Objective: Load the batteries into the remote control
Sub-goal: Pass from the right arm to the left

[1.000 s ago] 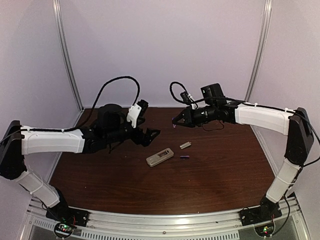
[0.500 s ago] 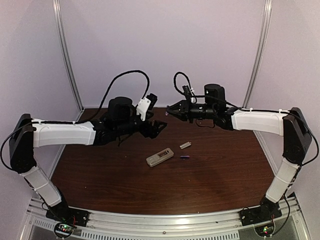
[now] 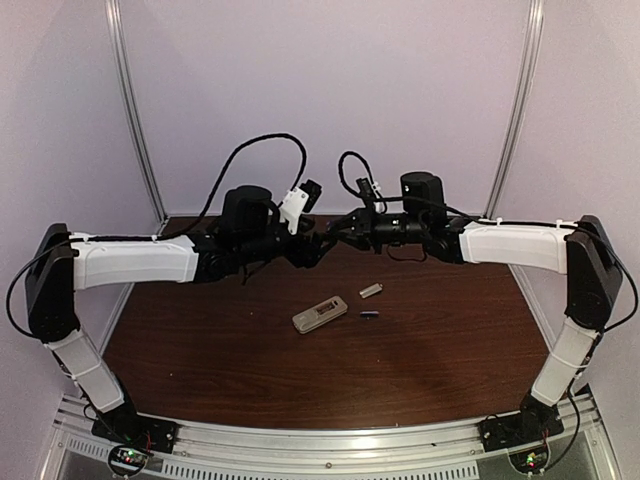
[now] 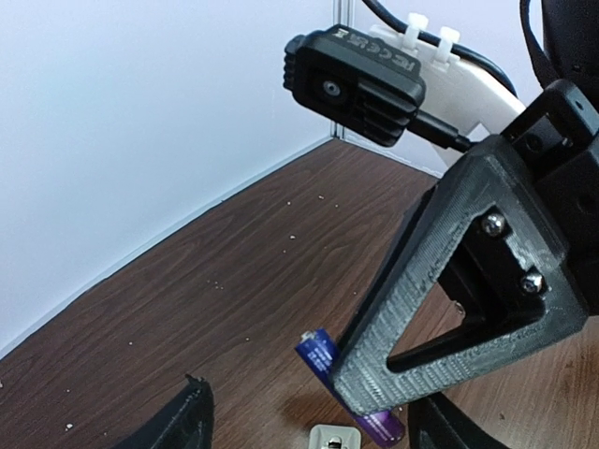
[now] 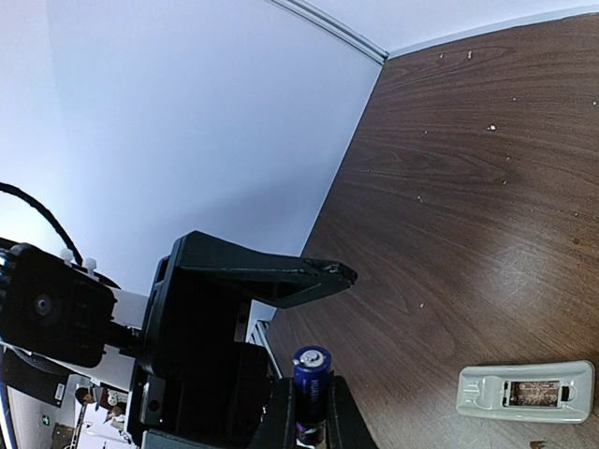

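High over the table's back, my right gripper (image 3: 346,231) (image 5: 312,404) is shut on a purple battery (image 5: 311,376) (image 4: 321,354), held upright between its fingers. My left gripper (image 3: 323,243) (image 4: 314,428) meets it tip to tip, its jaws open on either side of that battery and not touching it. The remote control (image 3: 320,314) (image 5: 526,391) lies back up on the table, its battery bay uncovered. A second battery (image 3: 368,315) lies just right of the remote control.
A small beige cover piece (image 3: 371,291) lies behind the loose battery. The right wrist camera (image 4: 356,86) and a grey finger (image 4: 449,299) of the right gripper fill the left wrist view. White walls close the table's back and sides.
Both arms rose and moved toward each other, so the grippers now meet at the middle. The left jaws have narrowed around the battery in the right gripper.
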Robot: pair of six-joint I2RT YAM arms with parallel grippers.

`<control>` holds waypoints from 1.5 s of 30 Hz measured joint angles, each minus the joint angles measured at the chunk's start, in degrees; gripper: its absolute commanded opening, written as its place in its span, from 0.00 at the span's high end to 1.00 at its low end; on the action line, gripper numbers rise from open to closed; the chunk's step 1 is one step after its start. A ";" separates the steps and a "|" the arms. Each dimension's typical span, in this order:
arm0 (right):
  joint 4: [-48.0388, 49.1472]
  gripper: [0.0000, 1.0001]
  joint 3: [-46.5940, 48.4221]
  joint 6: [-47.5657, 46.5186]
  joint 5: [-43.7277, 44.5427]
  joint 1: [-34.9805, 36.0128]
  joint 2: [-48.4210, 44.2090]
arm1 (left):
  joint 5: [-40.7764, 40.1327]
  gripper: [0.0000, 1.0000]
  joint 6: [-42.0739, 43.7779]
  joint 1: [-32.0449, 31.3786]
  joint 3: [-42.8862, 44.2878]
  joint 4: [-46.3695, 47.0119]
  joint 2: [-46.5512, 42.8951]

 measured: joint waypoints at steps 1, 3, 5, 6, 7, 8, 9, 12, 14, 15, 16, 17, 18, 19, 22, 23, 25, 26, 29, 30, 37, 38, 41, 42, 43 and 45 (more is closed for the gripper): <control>-0.15 1.00 0.00 -0.09 -0.02 0.00 0.00 | 0.02 0.34 0.02 0.00 0.20 -0.04 0.15; -0.33 1.00 0.00 -0.33 0.07 -0.04 0.00 | 0.09 0.39 0.13 -0.02 0.55 -0.04 0.63; -0.74 1.00 0.00 -0.68 0.33 -0.02 0.00 | 0.48 0.42 0.17 -0.09 0.61 -0.07 0.90; -0.85 1.00 0.00 -0.85 0.37 -0.02 0.00 | 0.68 0.44 0.15 -0.11 0.61 -0.11 0.94; -0.92 1.00 0.00 -0.92 0.42 -0.02 0.00 | 0.85 0.47 0.15 -0.11 0.61 -0.11 0.96; -0.94 1.00 0.00 -0.98 0.44 -0.02 0.00 | 0.96 0.50 0.11 -0.11 0.61 -0.13 0.96; -0.94 1.00 0.00 -1.11 0.44 -0.02 0.00 | 1.11 0.52 0.13 -0.11 0.61 -0.17 0.96; -1.05 1.00 0.00 -1.14 0.57 -0.02 0.00 | 1.60 0.67 0.09 -0.20 0.61 -0.24 1.03; -1.09 1.00 0.00 -1.16 0.72 0.04 0.00 | 2.01 0.72 -0.07 -0.46 0.63 -0.37 1.03; -1.18 1.00 0.00 -1.22 0.76 0.09 0.00 | 2.21 0.74 -0.02 -0.61 0.63 -0.44 1.03; -1.18 1.00 0.00 -1.31 0.83 0.11 0.00 | 2.27 0.76 0.00 -0.70 0.63 -0.46 1.03; -1.20 1.00 0.00 -1.33 0.87 0.13 0.00 | 2.36 0.78 -0.02 -0.74 0.63 -0.46 1.05; -1.20 1.00 0.00 -1.36 0.94 0.13 0.00 | 2.38 0.80 -0.02 -0.79 0.63 -0.50 1.05; -1.20 1.00 0.00 -1.36 1.14 0.13 0.00 | 2.34 0.82 -0.13 -0.79 0.63 -0.57 1.05; -1.20 1.00 0.00 -1.55 1.57 0.13 0.00 | 2.01 0.91 -0.44 -0.76 0.63 -1.11 1.05; -1.20 1.00 0.00 -1.60 1.73 0.13 0.00 | 1.79 0.94 -0.63 -0.72 0.63 -1.36 1.07; -1.20 1.00 0.00 -1.68 1.90 0.07 0.00 | 1.55 1.00 -0.81 -0.52 0.63 -1.64 1.07; -1.27 1.00 0.00 -1.73 1.92 0.09 0.00 | 1.55 1.00 -0.92 -0.50 0.63 -1.68 1.07; -1.53 0.96 0.00 -2.08 1.95 0.00 0.00 | 0.92 1.00 -1.09 -0.39 0.63 -1.92 1.07; -1.62 0.93 0.02 -2.21 1.95 -0.02 0.02 | 0.85 1.00 -0.96 -0.35 0.63 -2.01 1.09; -3.80 0.73 0.81 -3.15 0.52 0.09 0.02 | 0.61 1.00 -0.83 -0.42 0.52 -2.45 1.09; -4.31 0.72 1.11 -3.15 0.31 0.09 0.02 | 0.63 1.00 -0.81 -0.42 0.35 -2.25 1.09; -6.08 0.73 1.92 -3.45 -0.13 0.09 0.02 | 0.81 1.00 -0.79 -0.42 -0.57 -1.03 1.03; -6.78 0.73 2.05 -3.65 -0.26 0.09 0.02 | 0.90 1.00 -0.79 -0.44 -0.96 -0.68 0.98; -7.37 0.73 2.14 -3.93 -0.50 0.09 0.02 | 0.94 1.00 -0.79 -0.46 -1.31 -0.39 0.87; -8.31 0.74 2.14 -4.22 -1.03 0.11 0.02 | 0.81 1.00 -0.81 -0.46 -2.25 0.02 0.61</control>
